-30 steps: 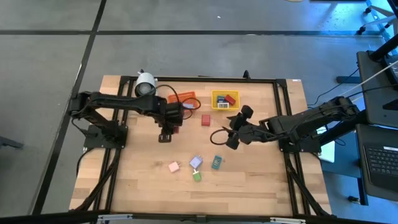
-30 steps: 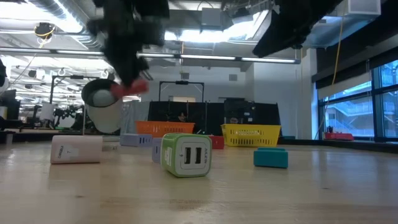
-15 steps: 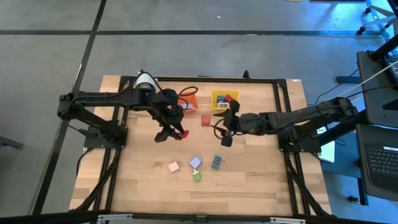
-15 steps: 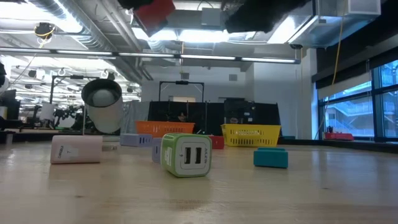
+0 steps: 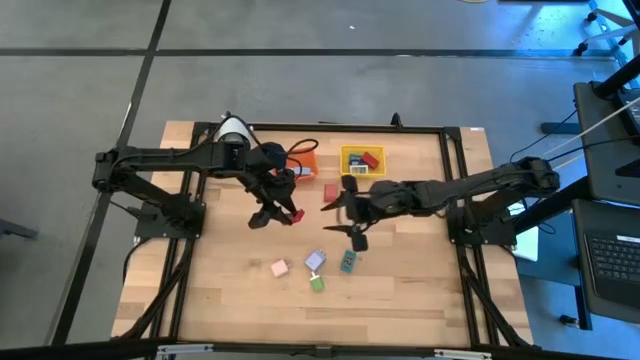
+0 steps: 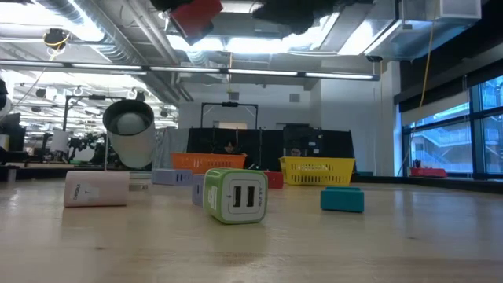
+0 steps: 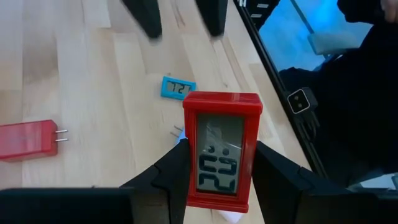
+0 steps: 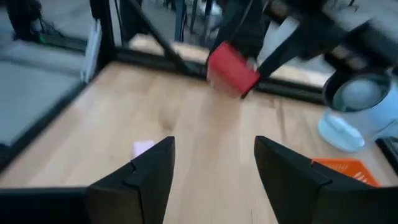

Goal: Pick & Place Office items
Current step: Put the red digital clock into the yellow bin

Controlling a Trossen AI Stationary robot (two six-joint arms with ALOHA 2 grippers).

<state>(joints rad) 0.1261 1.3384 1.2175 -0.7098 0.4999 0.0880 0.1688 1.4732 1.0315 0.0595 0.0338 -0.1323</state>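
Note:
My left gripper (image 5: pixel 277 212) is shut on a small red clock (image 7: pixel 221 149) with a grey display, high above the table's middle; the low view shows the red clock (image 6: pixel 196 16) at its top edge. To the right of it, my right gripper (image 5: pixel 345 218) hovers open and empty, its fingers (image 8: pixel 144 174) pointing toward the red clock (image 8: pixel 232 68). Loose items lie flat on the wood: a pink block (image 5: pixel 280 267), a lilac one (image 5: pixel 315 260), a green charger (image 6: pixel 234 195), a teal clock (image 7: pixel 177 87) and a red plug (image 5: pixel 331 192). My left gripper pinches the red clock by its two narrow sides (image 7: pixel 190 177) near its lower end, one finger (image 7: pixel 169 182) on each side. The fingers slant downward from the table's left. The clock is lifted clear of the table, its display facing back toward the wrist.
A white cylindrical lamp (image 5: pixel 235 133) stands at the far left. An orange bin (image 5: pixel 300 160) and a yellow bin (image 5: pixel 361 160) holding small items sit along the far edge. A black frame (image 5: pixel 455 200) borders the table. Bare wood lies toward the near edge.
My left gripper has risen higher with the red clock and tipped, then held still; the clock hangs high and clear. My right gripper has moved toward the table's left, closer to the red clock, rolling and levelling out, still open.

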